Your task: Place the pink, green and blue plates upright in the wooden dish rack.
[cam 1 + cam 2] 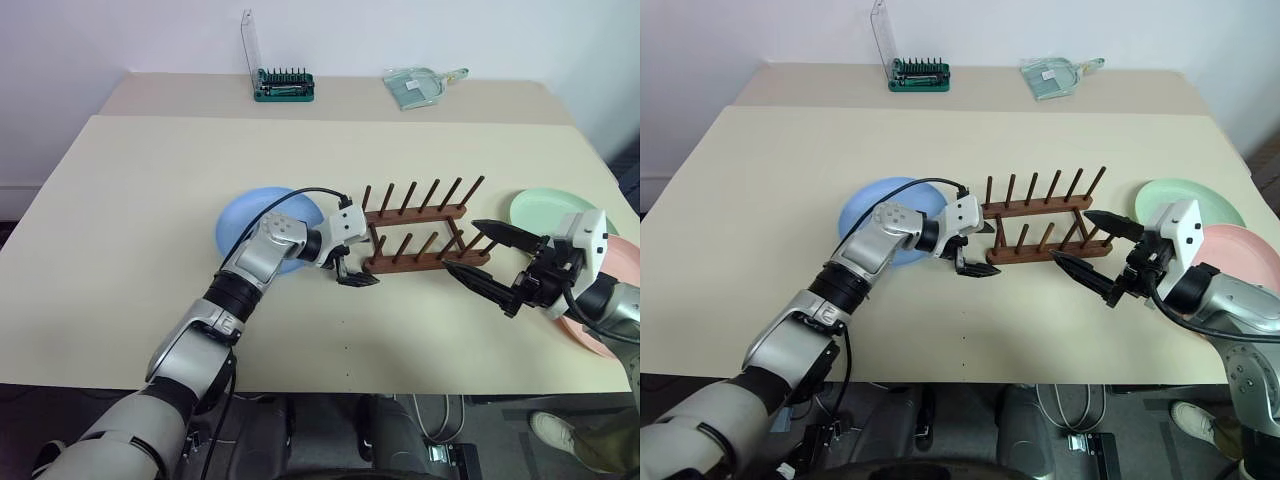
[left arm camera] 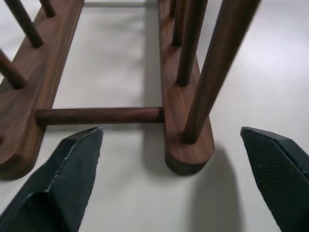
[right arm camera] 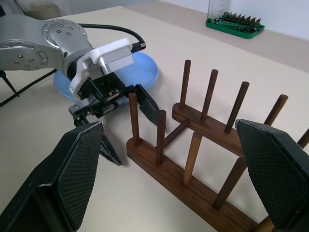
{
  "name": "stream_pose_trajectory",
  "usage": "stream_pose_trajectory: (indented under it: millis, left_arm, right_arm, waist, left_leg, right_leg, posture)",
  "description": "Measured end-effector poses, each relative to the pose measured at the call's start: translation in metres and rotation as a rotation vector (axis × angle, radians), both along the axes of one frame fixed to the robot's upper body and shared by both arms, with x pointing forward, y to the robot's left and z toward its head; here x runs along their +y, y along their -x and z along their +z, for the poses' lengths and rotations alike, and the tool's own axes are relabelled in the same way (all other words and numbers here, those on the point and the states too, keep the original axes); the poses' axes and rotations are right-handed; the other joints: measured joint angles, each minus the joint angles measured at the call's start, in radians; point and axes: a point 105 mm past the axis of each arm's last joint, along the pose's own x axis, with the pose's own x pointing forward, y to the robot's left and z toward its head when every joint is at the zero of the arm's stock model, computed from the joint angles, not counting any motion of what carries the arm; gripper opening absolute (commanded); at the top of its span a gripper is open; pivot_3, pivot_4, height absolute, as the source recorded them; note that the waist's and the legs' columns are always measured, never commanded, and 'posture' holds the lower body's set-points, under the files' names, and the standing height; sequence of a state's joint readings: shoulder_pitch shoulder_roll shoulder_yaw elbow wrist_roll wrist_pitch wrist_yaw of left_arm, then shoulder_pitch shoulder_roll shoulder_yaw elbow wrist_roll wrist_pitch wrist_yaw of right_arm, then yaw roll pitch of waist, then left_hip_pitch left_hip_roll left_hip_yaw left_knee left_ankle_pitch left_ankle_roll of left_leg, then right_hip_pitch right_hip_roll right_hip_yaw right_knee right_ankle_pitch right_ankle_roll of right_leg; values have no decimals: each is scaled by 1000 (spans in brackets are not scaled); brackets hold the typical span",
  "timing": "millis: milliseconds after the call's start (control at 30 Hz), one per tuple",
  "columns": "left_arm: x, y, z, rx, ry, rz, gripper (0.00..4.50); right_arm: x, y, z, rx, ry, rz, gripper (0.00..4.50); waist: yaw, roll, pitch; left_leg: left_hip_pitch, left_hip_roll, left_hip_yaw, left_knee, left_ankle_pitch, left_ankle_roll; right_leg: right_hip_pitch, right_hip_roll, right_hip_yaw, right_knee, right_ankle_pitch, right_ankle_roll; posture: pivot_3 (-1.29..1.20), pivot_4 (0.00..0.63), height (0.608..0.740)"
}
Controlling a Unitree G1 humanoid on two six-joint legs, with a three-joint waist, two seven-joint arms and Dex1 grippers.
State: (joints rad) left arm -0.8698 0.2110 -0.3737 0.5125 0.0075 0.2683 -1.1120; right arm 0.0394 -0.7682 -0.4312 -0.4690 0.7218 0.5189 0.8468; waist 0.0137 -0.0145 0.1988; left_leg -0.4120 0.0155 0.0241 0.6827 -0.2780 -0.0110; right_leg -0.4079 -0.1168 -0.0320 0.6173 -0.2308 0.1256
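The wooden dish rack [image 1: 420, 235] stands empty at the table's middle, its pegs upright. My left gripper [image 1: 352, 270] is at the rack's left end, open; in the left wrist view its fingers [image 2: 67, 174] flank the near rail's end [image 2: 186, 145] without touching it. The blue plate [image 1: 250, 225] lies flat behind that arm. My right gripper [image 1: 462, 247] hovers open at the rack's right end, pointing at it. The green plate [image 1: 545, 208] and the pink plate [image 1: 1240, 245] lie flat on the right, partly hidden by the right arm.
A green screwdriver-bit case [image 1: 284, 85] with its clear lid raised and a clear plastic scoop [image 1: 418, 86] sit on the far table. The table [image 1: 140, 200] stretches bare to the left. Its front edge runs close below both arms.
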Motion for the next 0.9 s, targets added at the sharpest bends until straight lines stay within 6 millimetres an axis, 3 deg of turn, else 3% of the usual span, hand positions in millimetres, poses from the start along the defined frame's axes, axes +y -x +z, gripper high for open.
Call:
stream_pose_trajectory:
  millis: [133, 267, 433, 567, 700, 900]
  left_arm:
    - [15, -2, 20, 2, 35, 25, 4431]
    - [25, -8, 59, -2, 146, 79, 4431]
    - [24, 10, 96, 94, 280, 13, 2089]
    - [22, 46, 111, 195, 316, -134, 145]
    - [22, 69, 97, 251, 267, -199, 29]
    - [-10, 77, 42, 256, 82, -177, 29]
  right_arm:
    - [-1, 0, -3, 43, -34, 19, 4500]
    - [1, -2, -1, 75, -82, 53, 4500]
    - [-2, -5, -3, 121, -129, 60, 2128]
    - [-15, 1, -14, 195, -104, 70, 225]
    - [-34, 7, -33, 275, -27, 40, 69]
    - [-27, -1, -63, 286, 170, 36, 69]
  waist:
    - [0, 0, 0]
    - [1, 0, 0]
    - [0, 0, 0]
    - [-1, 0, 0]
    - [-1, 1, 0]
    - [1, 0, 0]
  left_leg:
    - [0, 0, 0, 0, 0, 0]
    - [0, 0, 0, 0, 0, 0]
    - [0, 0, 0, 0, 0, 0]
    - [0, 0, 0, 0, 0, 0]
    - [2, 0, 0, 0, 0, 0]
    - [2, 0, 0, 1, 0, 0]
  right_leg:
    - [0, 0, 0, 0, 0, 0]
    - [0, 0, 0, 0, 0, 0]
    - [0, 0, 0, 1, 0, 0]
    - [0, 0, 0, 1, 0, 0]
    - [1, 0, 1, 2, 0, 0]
    - [2, 0, 1, 1, 0, 0]
  posture:
    - [0, 150, 740]
    - [0, 150, 740]
    - [0, 150, 740]
    - [0, 150, 740]
    - [0, 150, 740]
    - [0, 150, 740]
